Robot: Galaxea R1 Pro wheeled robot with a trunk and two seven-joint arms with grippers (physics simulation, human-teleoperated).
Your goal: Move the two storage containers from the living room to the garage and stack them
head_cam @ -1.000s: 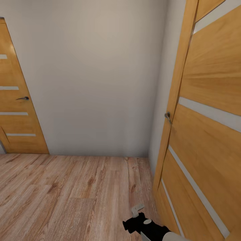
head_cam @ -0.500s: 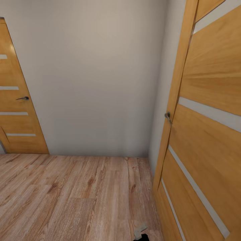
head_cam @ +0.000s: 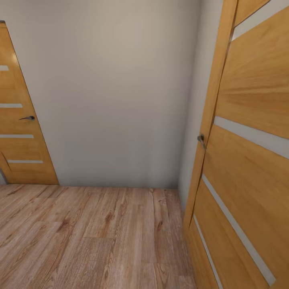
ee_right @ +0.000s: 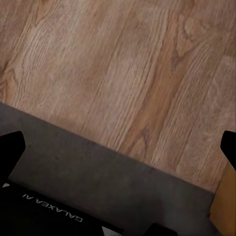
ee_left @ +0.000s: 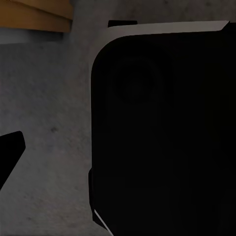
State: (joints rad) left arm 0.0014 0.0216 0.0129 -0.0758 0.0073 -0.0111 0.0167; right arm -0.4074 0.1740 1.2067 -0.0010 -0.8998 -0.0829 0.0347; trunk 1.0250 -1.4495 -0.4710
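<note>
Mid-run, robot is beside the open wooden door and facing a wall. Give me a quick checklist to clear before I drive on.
1. Container in hand: not ok. The right gripper has its fingertips wide apart over bare wood floor, holding nothing.
2. Left gripper load: cannot tell. One dark fingertip shows over grey concrete; a black robot part hides the rest.
3. Straight ahead: not ok. A plain white wall blocks that way.
4. Right-side clearance: not ok. The open door stands close alongside, handle toward the robot.
5. Other exit: cannot tell. A second door at far left looks closed.
6. Garage floor nearby: ok. The wood meets grey concrete under the right wrist.
</note>
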